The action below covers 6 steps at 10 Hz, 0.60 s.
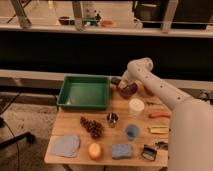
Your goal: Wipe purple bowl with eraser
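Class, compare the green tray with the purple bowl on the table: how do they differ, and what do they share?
The green tray is rectangular; the purple bowl is round. The tray is far larger than the bowl. The robot's hand is at the bowl's left rim, not at the tray. Both are open-topped and sit side by side at the far edge of the table.

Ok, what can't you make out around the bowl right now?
- Eraser: visible only as a dark block at the gripper, which sits at the purple bowl's left rim.
- Bowl interior: too dark to judge.
- Table's right edge: covered by the robot arm.
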### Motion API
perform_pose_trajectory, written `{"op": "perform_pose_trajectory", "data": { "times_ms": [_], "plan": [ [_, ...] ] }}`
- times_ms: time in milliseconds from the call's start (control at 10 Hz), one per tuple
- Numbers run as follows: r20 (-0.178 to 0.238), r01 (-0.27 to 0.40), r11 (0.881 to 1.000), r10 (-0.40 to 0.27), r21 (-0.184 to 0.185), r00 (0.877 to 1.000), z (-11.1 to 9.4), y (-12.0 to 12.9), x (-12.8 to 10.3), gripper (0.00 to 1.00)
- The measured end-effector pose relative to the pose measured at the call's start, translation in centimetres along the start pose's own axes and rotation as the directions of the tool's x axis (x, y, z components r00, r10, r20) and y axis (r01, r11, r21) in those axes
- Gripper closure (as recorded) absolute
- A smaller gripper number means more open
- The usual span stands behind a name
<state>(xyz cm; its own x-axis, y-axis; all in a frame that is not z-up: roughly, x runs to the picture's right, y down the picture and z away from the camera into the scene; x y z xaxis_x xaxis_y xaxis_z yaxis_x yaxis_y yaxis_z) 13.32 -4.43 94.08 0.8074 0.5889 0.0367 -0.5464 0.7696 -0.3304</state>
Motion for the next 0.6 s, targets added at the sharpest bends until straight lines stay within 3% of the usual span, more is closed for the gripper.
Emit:
{"op": "perform_pose_trajectory", "data": {
  "times_ms": [600],
  "plan": [
    [-0.027,0.001,1.0,-0.001,-0.026,1.0,-3.3,3.1,4.2,0.9]
  ]
}}
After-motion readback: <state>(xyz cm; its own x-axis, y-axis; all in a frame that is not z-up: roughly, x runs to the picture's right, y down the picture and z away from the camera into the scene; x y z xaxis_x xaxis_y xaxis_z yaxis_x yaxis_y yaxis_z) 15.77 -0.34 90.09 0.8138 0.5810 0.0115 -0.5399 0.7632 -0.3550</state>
